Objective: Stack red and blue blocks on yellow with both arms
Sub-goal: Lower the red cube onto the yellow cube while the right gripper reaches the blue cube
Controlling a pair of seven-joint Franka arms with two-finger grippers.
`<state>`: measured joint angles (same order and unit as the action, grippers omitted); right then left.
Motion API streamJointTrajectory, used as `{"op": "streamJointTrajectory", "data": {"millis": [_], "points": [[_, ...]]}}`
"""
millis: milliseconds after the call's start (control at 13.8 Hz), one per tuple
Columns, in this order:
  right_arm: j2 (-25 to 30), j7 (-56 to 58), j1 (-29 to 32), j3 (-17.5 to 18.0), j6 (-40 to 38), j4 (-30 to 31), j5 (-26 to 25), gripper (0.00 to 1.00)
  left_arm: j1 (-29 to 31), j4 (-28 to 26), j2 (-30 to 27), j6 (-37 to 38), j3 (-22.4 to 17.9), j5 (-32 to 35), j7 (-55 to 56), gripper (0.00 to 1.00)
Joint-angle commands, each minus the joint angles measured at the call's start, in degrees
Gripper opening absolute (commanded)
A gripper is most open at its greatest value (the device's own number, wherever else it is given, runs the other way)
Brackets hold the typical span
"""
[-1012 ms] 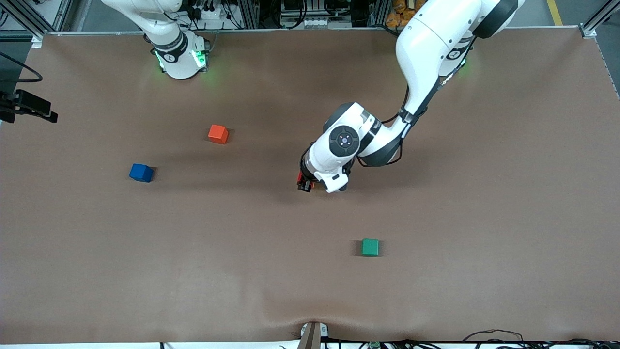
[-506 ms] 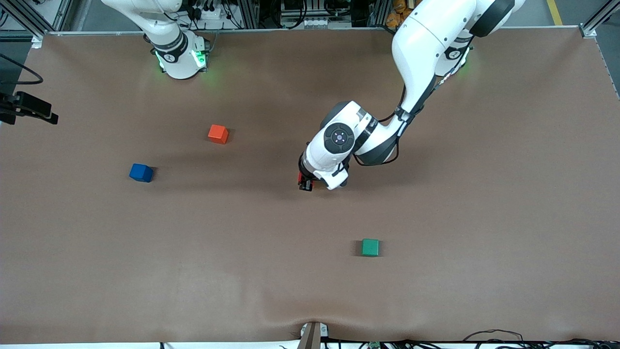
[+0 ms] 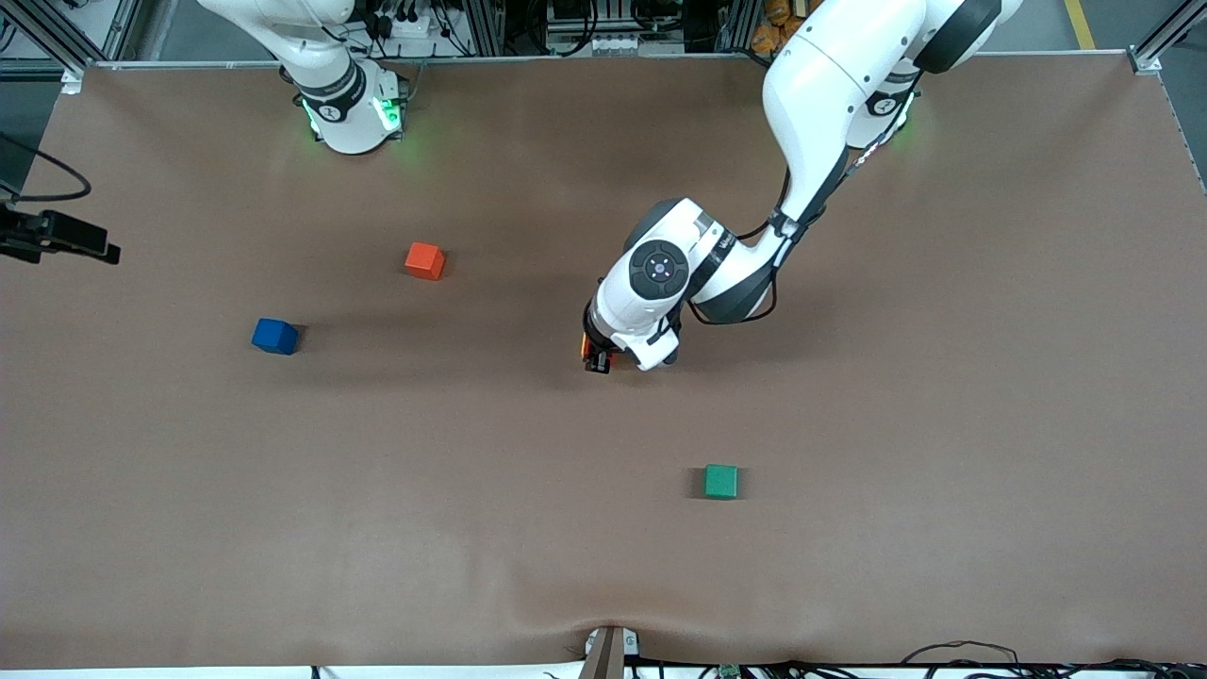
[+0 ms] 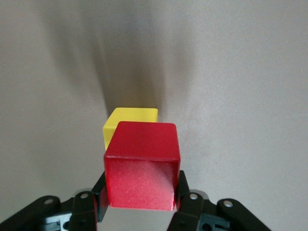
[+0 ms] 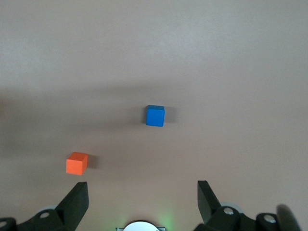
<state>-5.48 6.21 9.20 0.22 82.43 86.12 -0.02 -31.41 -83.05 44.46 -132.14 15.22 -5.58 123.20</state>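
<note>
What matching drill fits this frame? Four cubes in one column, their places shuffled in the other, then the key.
1. red cube
2. yellow cube
3. blue cube
4. green cube

A. nearest the front camera
B. on the table under the held cube
C. in the left gripper
D. toward the right arm's end, near the orange cube

Pairs: 1-C, 2-B, 3-D, 4-A

From the front, the left arm's wrist hides nearly all of the red block (image 4: 142, 166) and the yellow block (image 4: 131, 120) beneath it. The right gripper (image 5: 140, 202) is cut off by the right wrist view's edge; only its fingers (image 5: 77, 202) show.
</note>
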Motion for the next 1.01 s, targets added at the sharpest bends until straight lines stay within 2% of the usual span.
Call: {"op": "streamJointTrajectory", "data": {"millis": [0, 578, 723, 867, 939], "points": [[-1.46, 0.11, 1.27, 0.84, 0.8, -1.39, 0.2, 1.0, -0.49, 0.16, 0.01, -0.75, -0.28, 1.45, 0.73, 0.18], [-4.98, 0.03, 1.35, 0.92, 1.15, -0.78, 0.81, 1.0, -1.72, 0.34, 0.1, -0.83, -0.28, 3.04, 0.82, 0.18], [-6.29, 0.03, 1.18, 0.92, 1.33, -0.77, 0.9, 1.0, -1.72, 0.25, 0.19, -0.83, -0.28, 3.04, 0.82, 0.22], [-7.43, -0.15, 0.91, 0.92, 1.85, -0.69, 0.9, 1.0, -1.72, 0.25, 0.89, -0.83, -0.28, 2.86, 0.82, 0.38], [-8.31, -0.59, 0.91, 0.92, 2.29, -0.69, 0.9, 1.0, -1.72, 0.25, 0.98, -0.83, -0.28, 2.77, 0.9, 0.54]]}}
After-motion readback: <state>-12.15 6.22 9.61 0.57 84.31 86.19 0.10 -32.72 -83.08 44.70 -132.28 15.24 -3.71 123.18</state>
